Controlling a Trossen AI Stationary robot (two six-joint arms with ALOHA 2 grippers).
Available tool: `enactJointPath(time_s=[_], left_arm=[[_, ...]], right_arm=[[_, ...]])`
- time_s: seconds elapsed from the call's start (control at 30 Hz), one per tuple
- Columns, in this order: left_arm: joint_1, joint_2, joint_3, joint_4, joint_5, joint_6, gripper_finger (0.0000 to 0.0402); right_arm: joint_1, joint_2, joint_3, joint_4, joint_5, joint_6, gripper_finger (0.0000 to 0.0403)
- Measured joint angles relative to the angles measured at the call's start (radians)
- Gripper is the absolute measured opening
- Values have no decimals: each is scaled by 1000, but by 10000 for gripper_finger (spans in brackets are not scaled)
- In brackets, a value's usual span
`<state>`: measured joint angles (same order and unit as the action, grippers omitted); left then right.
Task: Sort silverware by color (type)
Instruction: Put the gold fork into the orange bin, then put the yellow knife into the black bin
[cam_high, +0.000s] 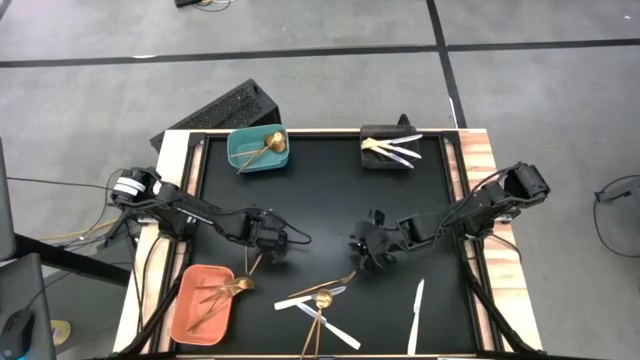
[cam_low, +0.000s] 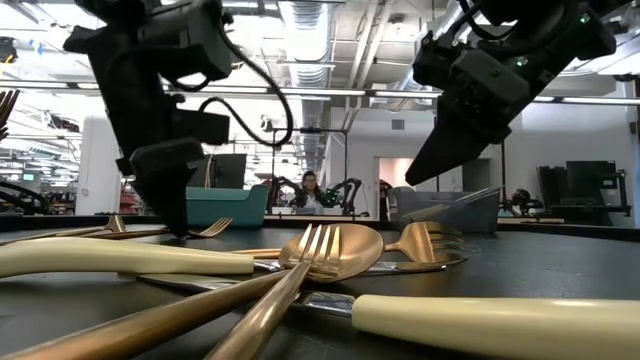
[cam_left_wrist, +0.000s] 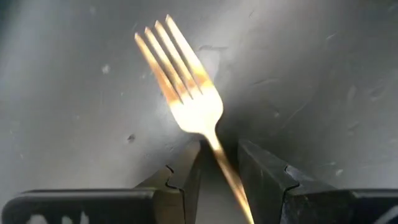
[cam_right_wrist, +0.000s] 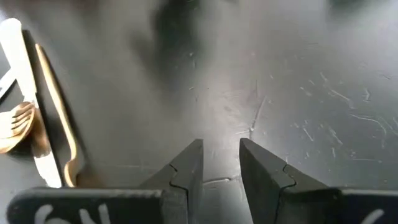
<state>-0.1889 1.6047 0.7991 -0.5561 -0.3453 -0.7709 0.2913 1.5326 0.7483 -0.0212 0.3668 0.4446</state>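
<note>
While the black tabletop (cam_high: 330, 200) sits on a grey floor, with an office and a seated person (cam_low: 308, 192) beyond it, three bins hold sorted pieces: a teal bin (cam_high: 258, 150) far left with a gold spoon, a black bin (cam_high: 385, 148) far right with pale knives, a salmon bin (cam_high: 203, 302) near left with gold forks. The left gripper (cam_high: 262, 252), just beside the salmon bin, has its jaws open around a gold fork (cam_left_wrist: 186, 81). The right gripper (cam_high: 368, 252) hovers mid-table, jaws slightly apart and empty. Loose silverware (cam_high: 320, 300) lies crossed near the front edge, one white knife (cam_high: 417, 312) apart to the right; the centre stays open.
</note>
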Motion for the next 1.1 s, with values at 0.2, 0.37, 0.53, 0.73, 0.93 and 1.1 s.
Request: enactJointPath(time_s=[0.2, 0.37, 0.53, 0.73, 0.93, 1.1], left_arm=[[9, -4, -36, 44, 1, -19, 69], [10, -3, -39, 77, -30, -11, 25], [18, 0, -16, 97, -105, 12, 19], [45, 0, 7, 110, -169, 79, 59], [54, 0, 27, 106, -194, 116, 106], [54, -1, 45, 103, -196, 157, 133]], right_arm=[[1, 0, 0, 0, 3, -7, 123], [1, 0, 0, -2, 3, -7, 123], [8, -11, 0, -152, -31, 12, 123], [56, -60, -1, -391, -122, 140, 123], [140, -111, 0, -499, -144, 190, 123], [227, -149, 0, -611, -216, 186, 123]])
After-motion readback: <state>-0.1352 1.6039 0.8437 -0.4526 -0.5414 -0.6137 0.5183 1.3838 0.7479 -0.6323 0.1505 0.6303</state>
